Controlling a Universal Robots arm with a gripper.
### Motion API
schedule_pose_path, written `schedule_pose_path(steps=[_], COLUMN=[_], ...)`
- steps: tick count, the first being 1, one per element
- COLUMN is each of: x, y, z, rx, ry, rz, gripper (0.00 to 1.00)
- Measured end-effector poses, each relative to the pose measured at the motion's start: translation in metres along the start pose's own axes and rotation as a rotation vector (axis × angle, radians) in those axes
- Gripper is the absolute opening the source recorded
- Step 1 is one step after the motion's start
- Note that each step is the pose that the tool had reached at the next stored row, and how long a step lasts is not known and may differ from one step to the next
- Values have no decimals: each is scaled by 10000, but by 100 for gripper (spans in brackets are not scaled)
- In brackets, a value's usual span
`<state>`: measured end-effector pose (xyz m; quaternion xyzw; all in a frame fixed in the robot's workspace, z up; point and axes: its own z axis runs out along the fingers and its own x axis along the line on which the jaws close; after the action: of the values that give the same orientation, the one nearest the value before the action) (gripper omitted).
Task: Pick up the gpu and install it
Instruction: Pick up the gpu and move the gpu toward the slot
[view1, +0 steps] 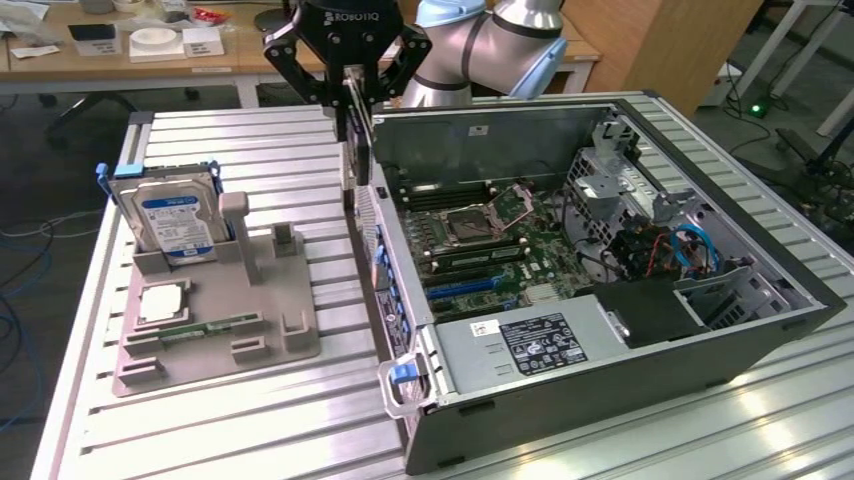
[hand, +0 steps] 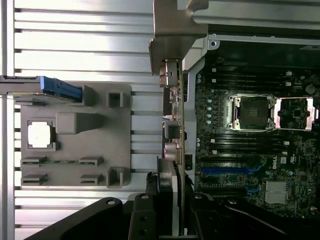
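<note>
The gpu (view1: 358, 140) is a thin dark card hanging edge-down from my gripper (view1: 350, 98), which is shut on its top edge. It hangs just above the open computer case's (view1: 467, 135) side wall on the exterior view's left, roughly in line with the wall and not yet above the motherboard (view1: 494, 250). In the wrist view the gpu (hand: 178, 125) shows edge-on with its silvery bracket (hand: 170, 45) at the far end, and my gripper (hand: 170, 200) clamps it between the grey fixture and the motherboard (hand: 250, 165).
A grey fixture (view1: 254, 330) on the slatted table holds an upright hard drive (view1: 167, 215), a square processor chip (view1: 160, 300) and a narrow memory stick (view1: 207, 327). Inside the case are the power supply (view1: 534, 345), the open processor socket (hand: 252, 112) and a drive cage (view1: 627, 170).
</note>
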<state>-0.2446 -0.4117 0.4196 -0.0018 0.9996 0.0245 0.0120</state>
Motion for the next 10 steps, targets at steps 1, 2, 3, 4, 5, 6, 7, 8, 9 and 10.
schedule_pose_path(steps=[1,2,3,4,5,6,7,8,9,10], x=[-6,-34,-43,-51,-59,-68,-76,-84,-91,-99], y=[0,0,0,0,0,-1,0,0,0,-1], z=[0,1,1,1,1,2,2,2,2,2], rx=[1,0,0,0,1,0,0,0,0,0], ry=[0,0,0,1,0,0,0,0,0,0], rz=[-1,-1,-1,-1,-1,-1,-1,-1,-1,-1], gripper=[28,28,28,28,28,28,28,28,28,28])
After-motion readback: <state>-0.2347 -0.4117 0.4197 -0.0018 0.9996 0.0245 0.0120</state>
